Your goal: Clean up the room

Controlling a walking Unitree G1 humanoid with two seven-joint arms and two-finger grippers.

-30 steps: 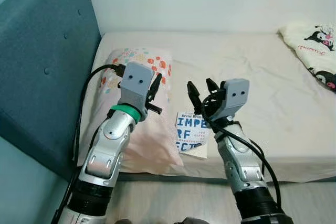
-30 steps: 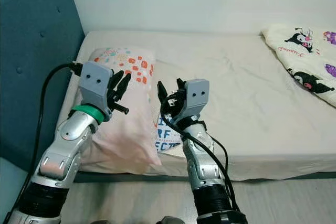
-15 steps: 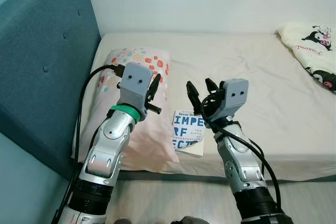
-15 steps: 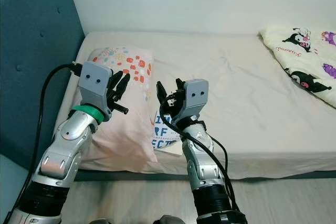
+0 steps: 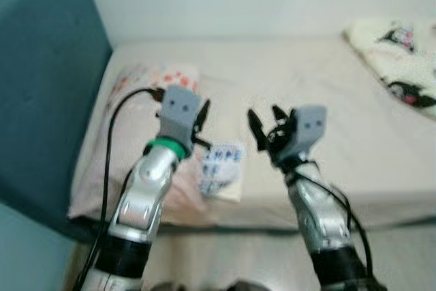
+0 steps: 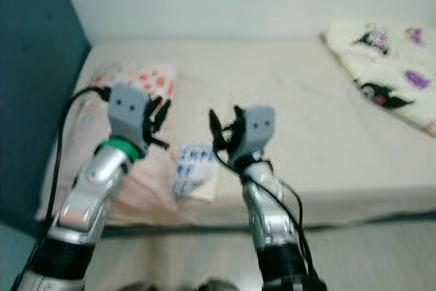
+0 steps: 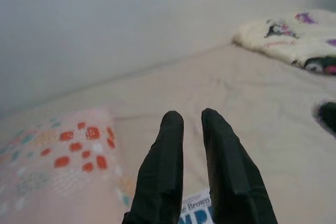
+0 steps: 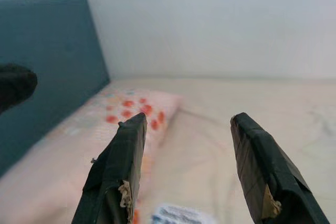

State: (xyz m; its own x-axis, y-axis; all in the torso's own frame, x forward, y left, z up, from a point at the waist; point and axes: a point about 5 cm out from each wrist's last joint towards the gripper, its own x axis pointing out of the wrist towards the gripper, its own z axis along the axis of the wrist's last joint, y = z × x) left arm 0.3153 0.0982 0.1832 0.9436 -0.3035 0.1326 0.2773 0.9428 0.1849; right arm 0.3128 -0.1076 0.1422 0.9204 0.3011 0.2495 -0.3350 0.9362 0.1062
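A white book (image 5: 221,170) with blue lettering lies near the front edge of the bed, beside a pink pillow (image 5: 139,100) with red and orange dots. My left gripper (image 5: 202,115) is raised over the pillow's edge with its fingers (image 7: 168,182) nearly together and nothing between them. My right gripper (image 5: 266,127) is held up to the right of the book, fingers (image 8: 118,166) spread wide and empty. Both head views are blurred.
A teal padded headboard (image 5: 41,100) bounds the bed (image 5: 306,86) on the left, with a white wall behind. A cream blanket with cartoon prints (image 5: 398,56) lies at the bed's far right. Grey floor (image 5: 395,257) runs along the bed's front.
The whole picture has shifted left and blurred, so the camera has moved. Both arms keep the same raised pose, and the grippers' states are unchanged.
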